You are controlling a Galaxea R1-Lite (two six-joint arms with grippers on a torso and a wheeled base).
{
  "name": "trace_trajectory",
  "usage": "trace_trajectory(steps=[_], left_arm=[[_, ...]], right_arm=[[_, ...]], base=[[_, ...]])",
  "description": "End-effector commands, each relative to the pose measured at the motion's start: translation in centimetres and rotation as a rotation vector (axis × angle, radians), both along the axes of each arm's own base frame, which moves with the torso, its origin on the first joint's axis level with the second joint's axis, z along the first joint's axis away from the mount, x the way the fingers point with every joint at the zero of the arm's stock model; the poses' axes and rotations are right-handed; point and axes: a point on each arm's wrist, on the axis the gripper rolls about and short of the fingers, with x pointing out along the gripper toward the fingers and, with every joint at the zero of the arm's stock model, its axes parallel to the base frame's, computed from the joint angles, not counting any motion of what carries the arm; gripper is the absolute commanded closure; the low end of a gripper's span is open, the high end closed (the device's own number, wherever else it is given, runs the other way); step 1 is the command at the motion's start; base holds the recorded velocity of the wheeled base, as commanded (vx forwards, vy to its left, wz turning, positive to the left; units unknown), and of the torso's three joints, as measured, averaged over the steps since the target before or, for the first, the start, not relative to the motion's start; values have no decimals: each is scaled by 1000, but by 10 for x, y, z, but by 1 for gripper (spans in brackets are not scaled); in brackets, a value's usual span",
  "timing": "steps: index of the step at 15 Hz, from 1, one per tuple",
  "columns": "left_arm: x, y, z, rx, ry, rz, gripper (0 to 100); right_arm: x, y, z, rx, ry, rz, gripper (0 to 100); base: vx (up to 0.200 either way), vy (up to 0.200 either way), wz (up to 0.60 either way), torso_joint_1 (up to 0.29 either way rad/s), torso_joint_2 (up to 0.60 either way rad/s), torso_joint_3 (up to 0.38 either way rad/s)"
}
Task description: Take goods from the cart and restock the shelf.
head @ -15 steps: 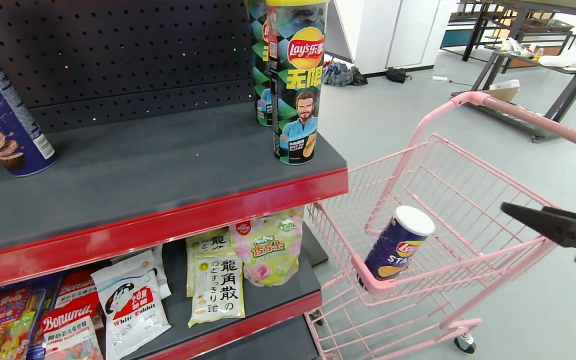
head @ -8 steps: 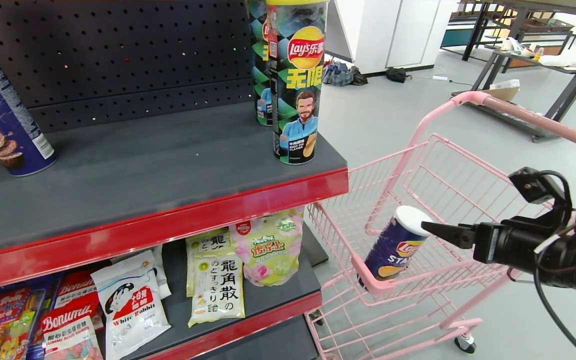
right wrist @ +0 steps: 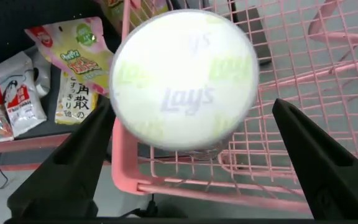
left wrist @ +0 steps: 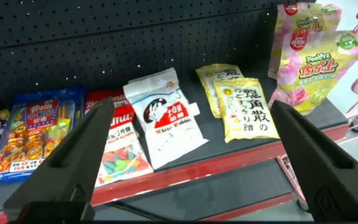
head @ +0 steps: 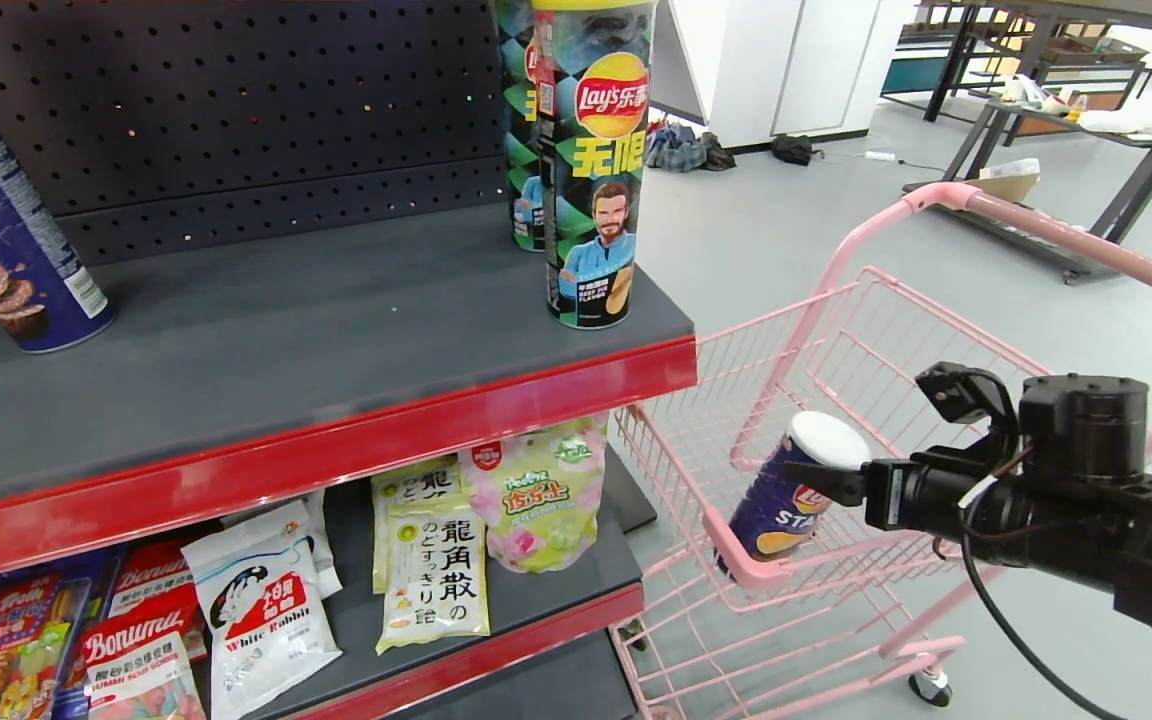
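Right claw (head: 816, 478): spread wide and holding nothing. The fingers stand either side of the can's top and have not closed.
Can (head: 781, 510): straight ahead of the claw, lid end toward it and base away. It leans tilted in a corner of the cart (head: 736, 560), resting against the pink rim. I cannot tell whether a fingertip touches it.
Left claw (left wrist: 191, 106): wide open and empty. Snack bags (left wrist: 166, 118) stand leaning back ahead of it on the lower board.
Handling: judge the can light, a stiff tube with a slick printed wall. The wall will dent under a hard squeeze, and the chips inside break easily.
Lid: a thin push-on cap, likely to pop off, so don't pinch it.
Where to grip: take the wall just below the lid, fingers on opposite sides, with moderate force.
Watch: the cart wires sit close beside the fingers, so lift clear before you swing.
Shelf (head: 336, 330): up and to the claw's left, with bare board beside the tall cans (head: 591, 200).
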Motion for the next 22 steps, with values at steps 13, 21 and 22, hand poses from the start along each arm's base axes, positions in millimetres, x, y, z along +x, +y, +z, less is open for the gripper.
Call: trace_trajectory(steps=[13,21,22], left_arm=[[0,0,0,-1,-1,1,0],[0,0,0,-1,-1,1,0],[0,0,0,-1,-1,1,0]], right_arm=[[36,19,-37,-11,-12,5,100],[54,6,51,-48,-299,-36,100],[49,-1,77,-53,-342,-56,100]], base=[[0,0,0,0,0,0],[0,0,0,0,0,0],[0,0,0,0,0,0]])
